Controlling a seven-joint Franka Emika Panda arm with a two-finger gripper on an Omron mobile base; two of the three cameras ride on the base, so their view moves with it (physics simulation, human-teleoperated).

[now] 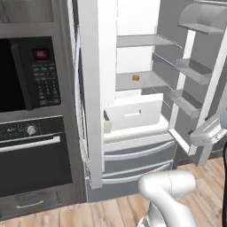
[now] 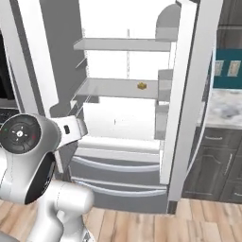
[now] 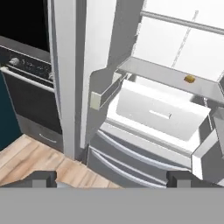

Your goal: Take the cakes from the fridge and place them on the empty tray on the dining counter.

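So the fridge [image 1: 133,111] has both doors swung open, white inside. I count two shelves in there, one pulled-out white drawer [image 1: 133,114] under the lower shelf, and two grey freezer drawers [image 1: 137,157] at the bottom. Only one cake [image 1: 135,77] that I can spot: a tiny tan-brown square sitting on the lower shelf, toward its right half, right above that white drawer. Too small to make out more.

Left of the fridge there's one black microwave [image 1: 26,73] with one black oven [image 1: 31,150] below it. Right of the fridge, a bit of marble counter [image 2: 227,106] over dark cabinets.

The gripper [image 3: 111,177] hangs out in front of the fridge, higher up, around shelf height, well apart from the cake, jaws spread wide with nothing between them
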